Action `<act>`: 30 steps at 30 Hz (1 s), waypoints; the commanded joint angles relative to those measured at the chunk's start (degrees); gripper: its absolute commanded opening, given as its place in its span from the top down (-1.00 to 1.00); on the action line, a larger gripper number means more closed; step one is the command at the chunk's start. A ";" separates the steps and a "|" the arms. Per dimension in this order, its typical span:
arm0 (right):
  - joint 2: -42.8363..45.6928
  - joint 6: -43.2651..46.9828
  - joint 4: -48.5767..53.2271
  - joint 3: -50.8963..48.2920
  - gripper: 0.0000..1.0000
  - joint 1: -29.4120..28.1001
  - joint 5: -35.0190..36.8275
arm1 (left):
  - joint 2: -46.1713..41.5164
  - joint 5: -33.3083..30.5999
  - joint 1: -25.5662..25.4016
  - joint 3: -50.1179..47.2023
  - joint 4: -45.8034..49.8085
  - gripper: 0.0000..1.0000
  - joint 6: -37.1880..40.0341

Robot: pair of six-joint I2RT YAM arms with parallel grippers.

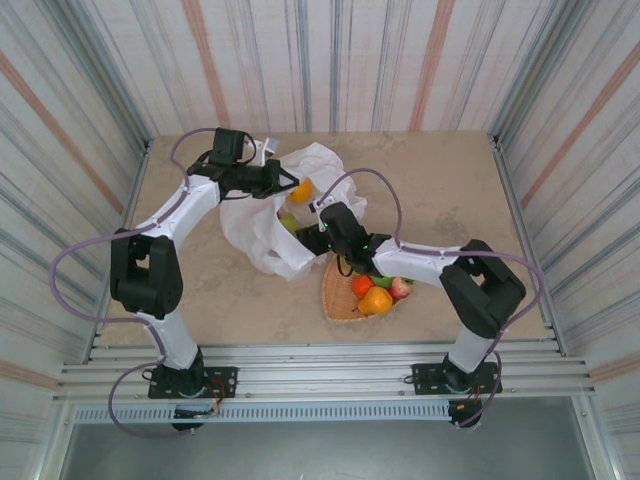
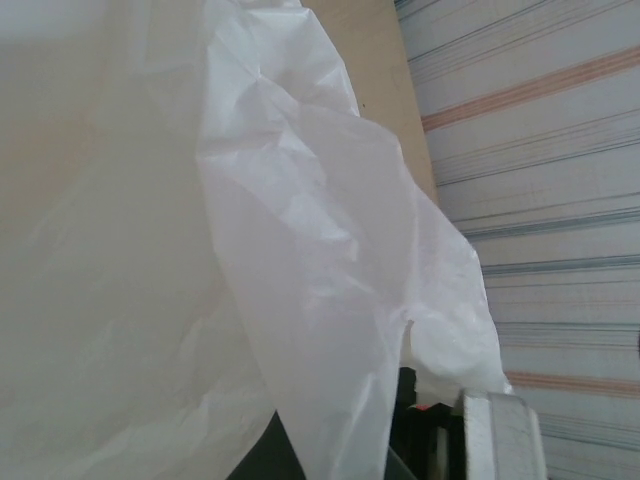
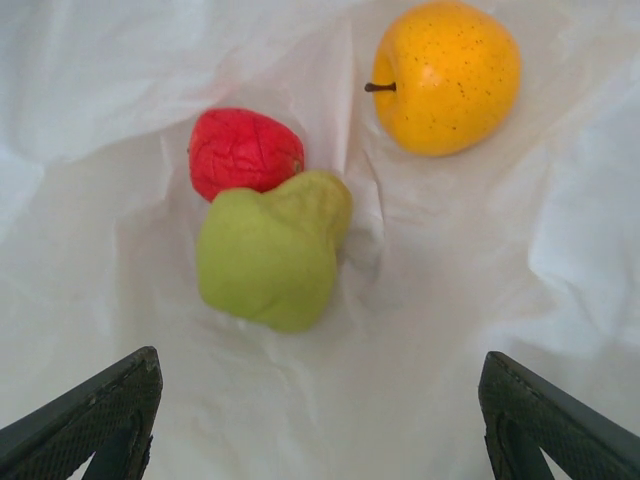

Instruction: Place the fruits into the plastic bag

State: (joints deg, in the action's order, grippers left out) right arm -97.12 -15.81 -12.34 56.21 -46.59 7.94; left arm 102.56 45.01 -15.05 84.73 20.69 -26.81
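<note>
Top external | beige table [image 1: 450,200] | striped walls [image 1: 330,60] | right tool [image 3: 318,375] released | left tool [image 1: 283,181] unclear

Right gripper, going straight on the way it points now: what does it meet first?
Probably the green fruit, lying inside the plastic bag ahead of the open right gripper, with the red fruit touching it beyond. Depth is unclear, so the bag's crinkled floor may come first.
</note>
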 commanded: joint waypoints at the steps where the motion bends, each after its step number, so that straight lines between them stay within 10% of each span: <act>1: 5.95 6.07 6.34 -0.77 -0.67 -0.30 -0.06 | -0.43 1.26 0.29 0.61 -0.39 1.00 0.67; 21: 29.39 6.33 42.86 -0.72 -0.71 -0.79 -1.24 | 0.09 0.79 0.12 0.57 -0.18 1.00 0.77; 30: 23.48 1.54 58.96 3.95 -0.76 -1.44 2.40 | 0.24 0.70 0.13 0.74 -0.04 1.00 0.53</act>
State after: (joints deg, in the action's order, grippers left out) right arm -70.74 -12.08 39.55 58.04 -47.03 8.16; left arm 102.56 44.99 -15.05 84.75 20.71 -26.81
